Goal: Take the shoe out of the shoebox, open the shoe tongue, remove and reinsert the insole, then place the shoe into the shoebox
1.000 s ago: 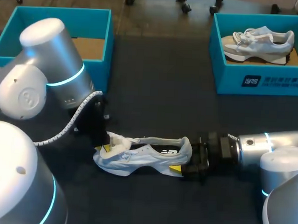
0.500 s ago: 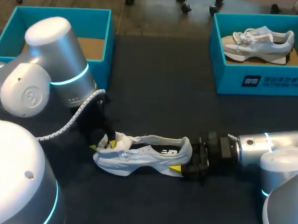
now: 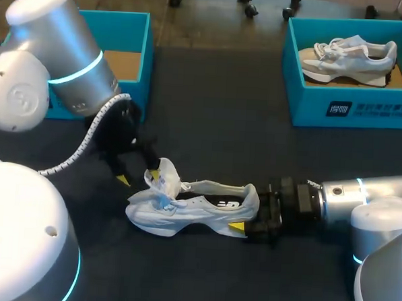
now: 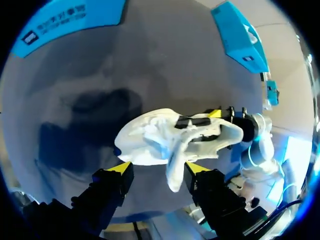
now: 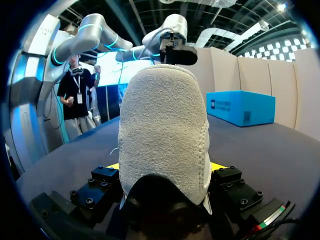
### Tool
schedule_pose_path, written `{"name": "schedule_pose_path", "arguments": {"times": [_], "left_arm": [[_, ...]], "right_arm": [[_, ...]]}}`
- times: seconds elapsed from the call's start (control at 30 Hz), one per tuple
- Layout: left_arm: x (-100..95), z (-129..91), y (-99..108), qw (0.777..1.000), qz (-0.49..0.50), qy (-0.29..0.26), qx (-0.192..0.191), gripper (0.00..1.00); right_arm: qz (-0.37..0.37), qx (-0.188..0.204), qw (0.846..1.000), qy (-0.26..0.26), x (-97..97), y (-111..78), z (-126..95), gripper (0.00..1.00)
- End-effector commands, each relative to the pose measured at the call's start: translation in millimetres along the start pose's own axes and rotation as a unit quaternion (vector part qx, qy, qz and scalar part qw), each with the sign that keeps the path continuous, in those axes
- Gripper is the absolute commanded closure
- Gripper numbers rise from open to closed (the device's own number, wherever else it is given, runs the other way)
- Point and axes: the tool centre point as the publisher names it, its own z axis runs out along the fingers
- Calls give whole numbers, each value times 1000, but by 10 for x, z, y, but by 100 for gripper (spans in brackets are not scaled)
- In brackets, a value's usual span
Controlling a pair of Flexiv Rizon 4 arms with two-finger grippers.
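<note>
A pale white-blue shoe (image 3: 198,208) stands on its sole on the dark table, toe toward my left arm. Its tongue (image 3: 164,179) stands pulled up out of the opening. My left gripper (image 3: 139,177) hovers open just above the toe end. In the left wrist view the tongue (image 4: 175,165) hangs between its spread fingertips (image 4: 120,167), near one of them, not pinched. My right gripper (image 3: 248,215) is shut on the shoe's heel (image 5: 165,135), one yellow tip on each side.
A teal shoebox (image 3: 351,108) at the back right holds a second shoe (image 3: 347,57). Another teal box (image 3: 135,59) stands at the back left, close behind my left arm, with bare cardboard inside. Open table lies between the two boxes.
My left gripper has opened, let go of the tongue and lifted back toward the left. The tongue now stands raised. The right arm and the heel have not moved.
</note>
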Motion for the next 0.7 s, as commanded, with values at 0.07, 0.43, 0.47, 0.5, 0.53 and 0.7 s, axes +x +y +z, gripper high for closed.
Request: {"name": "schedule_pose_path", "arguments": {"times": [0.07,0.43,0.47,0.5,0.53,0.7], "left_arm": [[241,-389,71,999,45,-28,10,31],[731,-691,52,976,186,-116,10,100],[764,-704,44,973,199,-118,8,100],[811,-726,31,967,222,-123,0,100],[842,-743,29,962,243,-125,-4,100],[969,-782,22,930,341,-135,-38,100]], "right_arm": [[0,1,1000,0,2,-8,24,100],[0,1,1000,0,2,-8,24,100],[0,1,1000,0,2,-8,24,100],[0,1,1000,0,2,-8,24,100],[0,1,1000,0,2,-8,24,100],[0,1,1000,0,2,-8,24,100]]}}
